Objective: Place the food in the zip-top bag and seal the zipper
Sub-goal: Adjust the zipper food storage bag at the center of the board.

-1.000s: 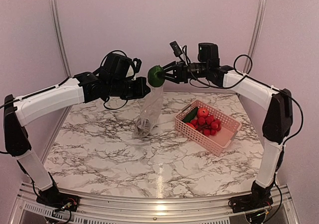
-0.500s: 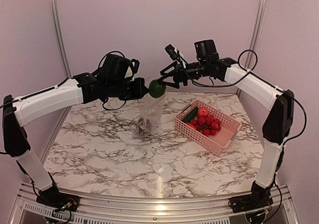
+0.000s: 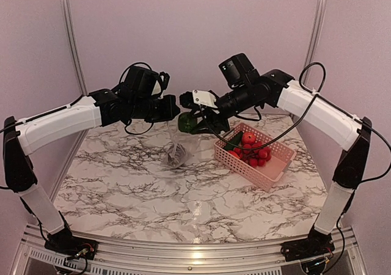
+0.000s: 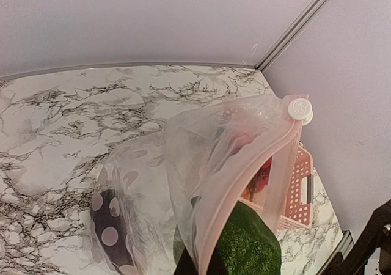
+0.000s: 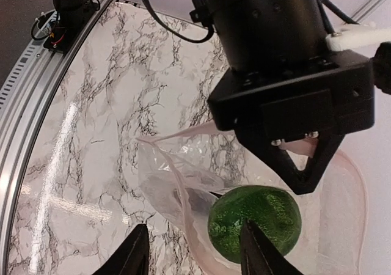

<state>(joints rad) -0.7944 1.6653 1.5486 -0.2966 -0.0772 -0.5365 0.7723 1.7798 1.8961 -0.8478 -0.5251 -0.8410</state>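
Bag (image 3: 179, 142) held up by its mouth edge in the left gripper (image 3: 172, 110), jaws clamped on the plastic; that gripper's own fingers out of the left wrist view, save perhaps a dark sliver at the bottom edge. Hanging mouth-up, bottom down at the table (image 3: 122, 189); touching or just clear, impossible to tell. Along the bag's mouth, the zipper (image 4: 263, 153), pinkish, unsealed and gaping, a white slider (image 4: 300, 109) at its far end. In the bag's mouth, the green piece (image 5: 253, 223), partly veiled by plastic and cut off by the frame edge in the left wrist view. Directly over the bag's mouth, the right gripper (image 5: 195, 225), fingers spread and gripping nothing; one finger overlapping the green piece in the right wrist view, contact unclear, the other well off it. Low inside the bag, the eggplant (image 4: 109, 217), dark and spotted through crinkled film, outline hard to make out. To the right of the bag in the top view and apart from it, the basket (image 3: 269, 171), holding red fruits (image 3: 252, 148) and the cucumber (image 3: 233, 142), most of the cucumber showing beside the fruits. In the left wrist view, just one corner of the basket visible past the bag, the rest blurred behind plastic. Bag's mouth itself hidden by both grippers in the top view
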